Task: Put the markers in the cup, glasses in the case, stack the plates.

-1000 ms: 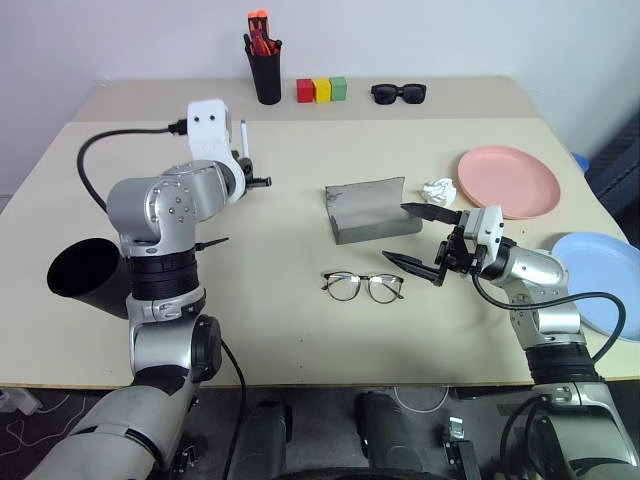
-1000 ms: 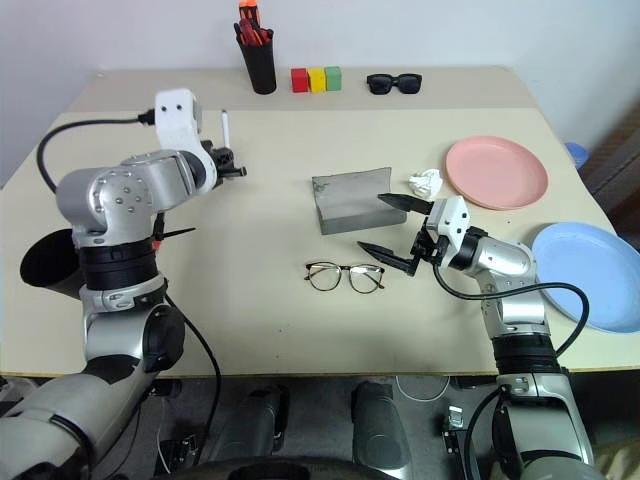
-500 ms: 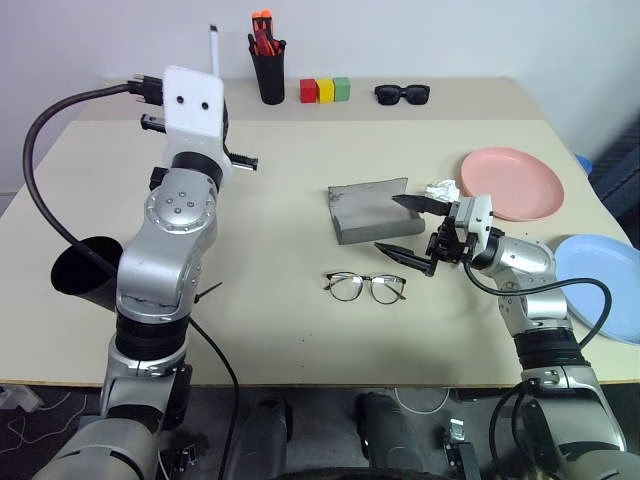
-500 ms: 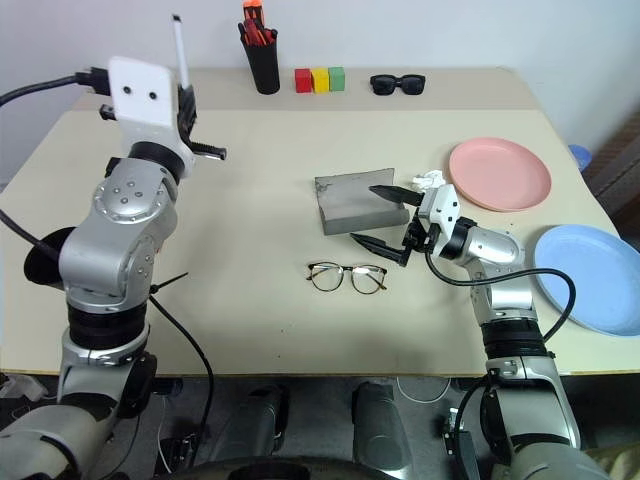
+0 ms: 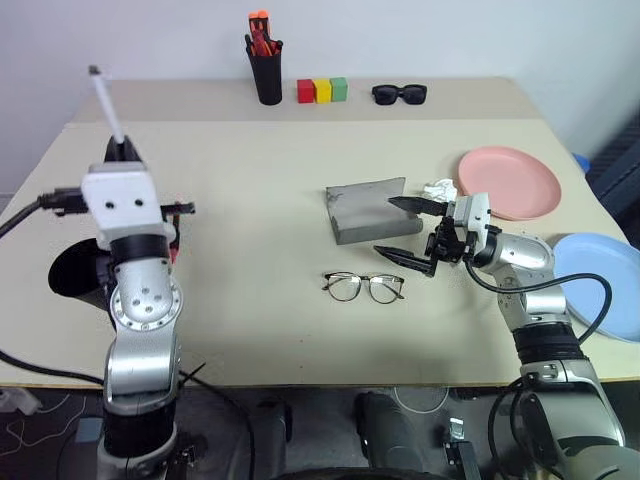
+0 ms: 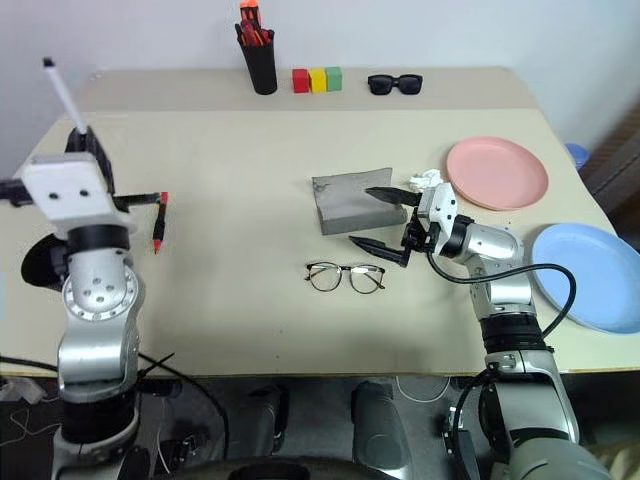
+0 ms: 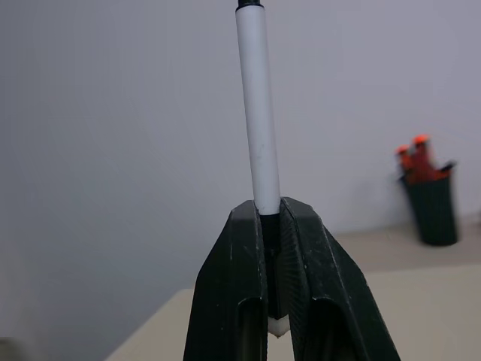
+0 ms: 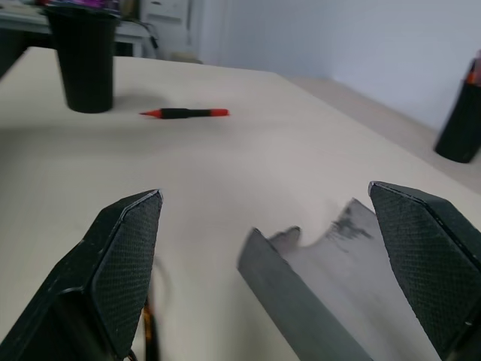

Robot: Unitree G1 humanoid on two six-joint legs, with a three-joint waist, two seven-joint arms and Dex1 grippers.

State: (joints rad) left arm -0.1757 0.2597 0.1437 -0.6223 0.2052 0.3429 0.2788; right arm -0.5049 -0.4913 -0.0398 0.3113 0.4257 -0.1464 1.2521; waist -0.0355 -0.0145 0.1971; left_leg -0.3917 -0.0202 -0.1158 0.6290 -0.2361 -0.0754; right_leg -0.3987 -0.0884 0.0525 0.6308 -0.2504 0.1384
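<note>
While the left gripper (image 7: 272, 248) is clamped shut on the slim white marker with a black cap (image 5: 105, 102), the marker sticks up and slightly tilted above the table's left edge, beyond the wide black tapered cup (image 5: 75, 268). Cup sits at the left edge of the beige table (image 5: 260, 250), partly hidden behind the left arm.

Second marker, black body with red ends (image 6: 158, 221), lies flat on the table just right of the left arm, apart from the cup; also visible in the right wrist view (image 8: 184, 113).

Right gripper (image 5: 408, 230) has its jaws spread wide, holding nothing, pointing toward the robot's left. Upper finger sits over the right end of the grey felt rectangular glasses case (image 5: 365, 208); lower finger is near the right lens of the thin black wire-framed eyeglasses (image 5: 364, 286). Can't tell if either finger touches.

Case is open, lid standing up behind it. Eyeglasses lie on the table just in front of the case, outside it.

Salmon pink round plate (image 5: 508, 181) is at right; light blue round plate (image 5: 602, 282) is nearer the right front edge. Plates apart, not stacked. Crumpled white paper (image 5: 437, 189) lies between case and pink plate.
</note>
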